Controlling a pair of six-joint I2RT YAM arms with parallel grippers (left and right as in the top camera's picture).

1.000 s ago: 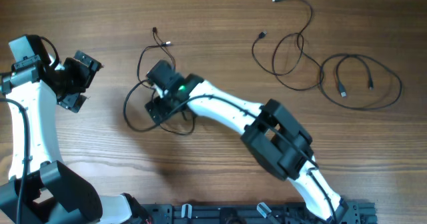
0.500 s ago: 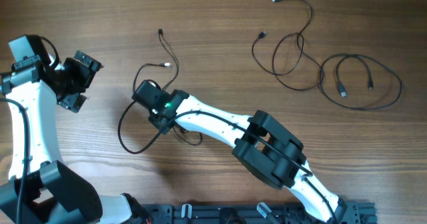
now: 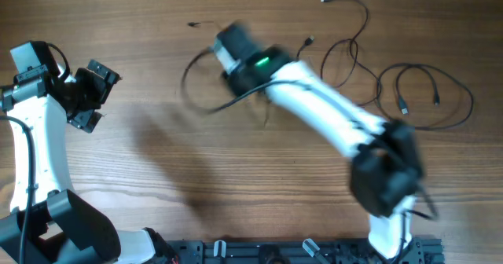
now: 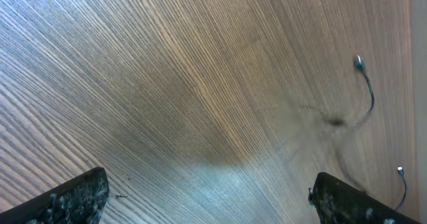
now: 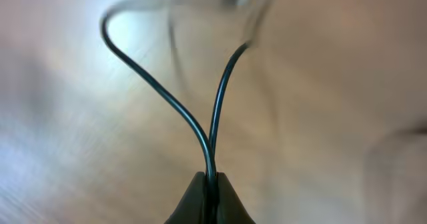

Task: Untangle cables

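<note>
A: Overhead, the right gripper (image 3: 228, 44), blurred, holds a cable loop (image 3: 185, 83) near the far edge's middle. Other cables (image 3: 403, 107) lie toward the far right corner. Set down there, it could snag them.

B: The left wrist view has the left gripper (image 4: 207, 207) wide open, empty, over bare surface (image 4: 167, 84), plug ends (image 4: 360, 64) beyond.

A: Only the right wrist view shows the pinch: shut on two strands (image 5: 180, 111). Pulling both might tighten a knot.
</note>
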